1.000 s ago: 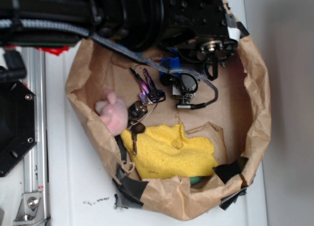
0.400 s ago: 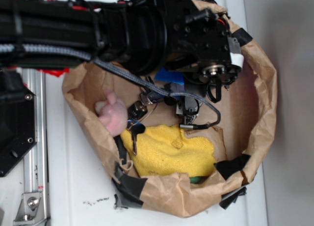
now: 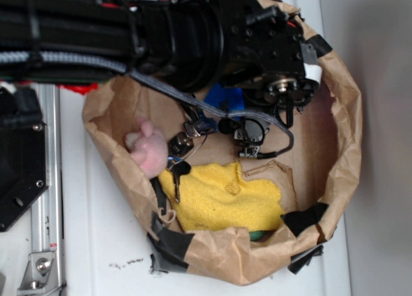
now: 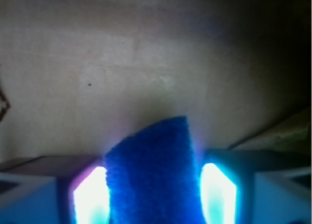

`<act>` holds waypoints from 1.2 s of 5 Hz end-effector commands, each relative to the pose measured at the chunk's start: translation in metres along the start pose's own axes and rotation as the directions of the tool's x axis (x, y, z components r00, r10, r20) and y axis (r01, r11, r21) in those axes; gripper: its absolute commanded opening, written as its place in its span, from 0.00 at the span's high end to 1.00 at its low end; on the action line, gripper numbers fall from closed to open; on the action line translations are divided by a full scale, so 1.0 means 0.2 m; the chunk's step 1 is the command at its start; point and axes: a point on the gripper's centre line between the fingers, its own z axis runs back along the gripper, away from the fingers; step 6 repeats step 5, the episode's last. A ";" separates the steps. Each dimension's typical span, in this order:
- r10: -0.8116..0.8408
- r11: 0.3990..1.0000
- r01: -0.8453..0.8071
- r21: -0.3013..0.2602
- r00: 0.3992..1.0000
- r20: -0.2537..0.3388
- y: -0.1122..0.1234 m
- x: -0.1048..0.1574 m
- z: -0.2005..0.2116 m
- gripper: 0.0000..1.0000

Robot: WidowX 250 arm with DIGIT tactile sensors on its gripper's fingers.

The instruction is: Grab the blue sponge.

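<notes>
The blue sponge stands between my two glowing fingers in the wrist view. Its textured surface fills the gap from pad to pad, and its rounded top edge points at the brown cardboard floor. My gripper is shut on the sponge. From the exterior view only a patch of the blue sponge shows under the black arm, inside the brown paper container. The arm hides the fingers there.
A yellow cloth lies at the container's front. A pink plush sits at its left, with metal keys and clips beside it. A teal ball peeks out under the yellow cloth. A metal rail runs outside on the left.
The arm has swung lower and further over the container, covering more of its back. The blue patch under it has shifted slightly down and to the right.
</notes>
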 end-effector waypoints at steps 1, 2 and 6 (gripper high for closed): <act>0.031 0.996 -0.028 0.083 0.999 -0.034 0.05 -0.06 0.17 1.00; 0.184 0.980 -0.187 0.065 0.981 0.055 0.00 -0.09 0.42 1.00; 0.371 0.928 -0.361 -0.090 0.921 0.124 -0.23 -0.18 1.08 1.00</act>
